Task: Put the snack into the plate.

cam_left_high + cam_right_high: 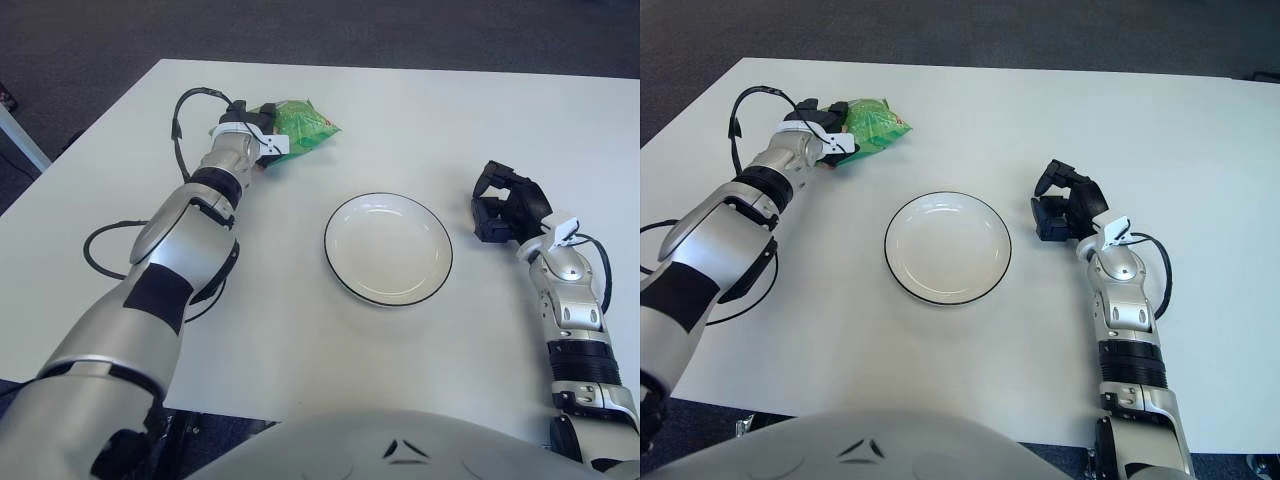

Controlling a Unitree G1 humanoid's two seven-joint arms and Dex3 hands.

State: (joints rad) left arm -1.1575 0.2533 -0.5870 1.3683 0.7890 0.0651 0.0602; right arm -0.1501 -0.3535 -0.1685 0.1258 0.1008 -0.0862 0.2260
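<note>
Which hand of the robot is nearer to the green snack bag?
Left. The left hand is at the green snack bag, fingers open at its left end. The right hand shows far away, right of the plate, holding nothing.

No readable text anywhere. The green snack bag (300, 127), up at eleven o'clock from the plate (388, 248), carries printing, but it's too small to make out any word or brand. The plate itself is plain white with a dark rim, unmarked. The white table (450, 130) bears no label, number or sign.
</note>
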